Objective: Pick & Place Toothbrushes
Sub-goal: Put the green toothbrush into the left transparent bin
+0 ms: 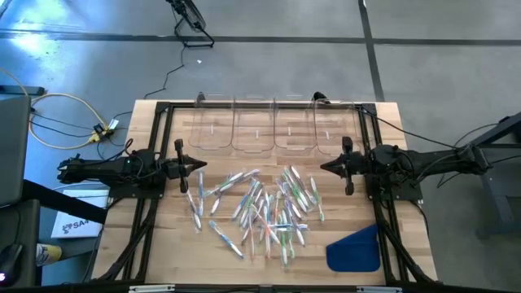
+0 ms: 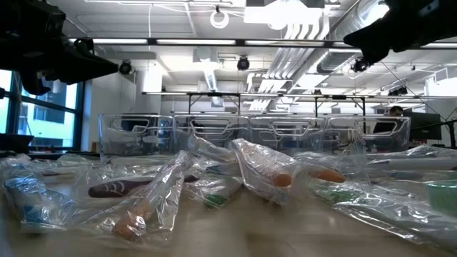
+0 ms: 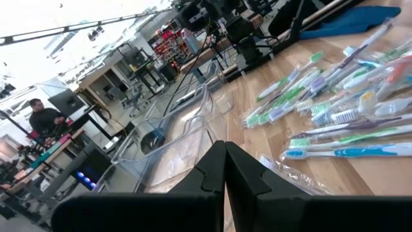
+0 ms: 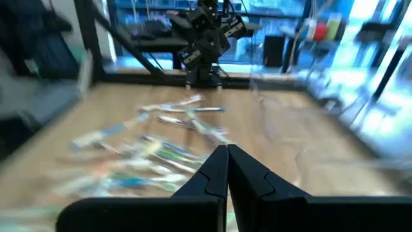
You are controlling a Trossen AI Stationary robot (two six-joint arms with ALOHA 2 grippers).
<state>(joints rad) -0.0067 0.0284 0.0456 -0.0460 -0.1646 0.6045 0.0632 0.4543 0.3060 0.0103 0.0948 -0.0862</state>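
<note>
Toothbrushes (image 1: 264,210) heaped mid-table, wrappers unreadable, left pincer (image 1: 198,168) closed, right pincer (image 1: 326,167) closed

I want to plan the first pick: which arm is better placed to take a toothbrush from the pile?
Probably the right. The heap of toothbrushes is thickest toward the right claw, which hangs just beside its edge. The left claw has only a few scattered ones near it. Both claws are shut and empty, so the difference is small.

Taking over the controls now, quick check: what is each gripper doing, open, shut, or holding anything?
Left gripper: shut, holding nothing, raised at the table's left side.
Right gripper: shut, holding nothing, raised at the table's right side.
</note>
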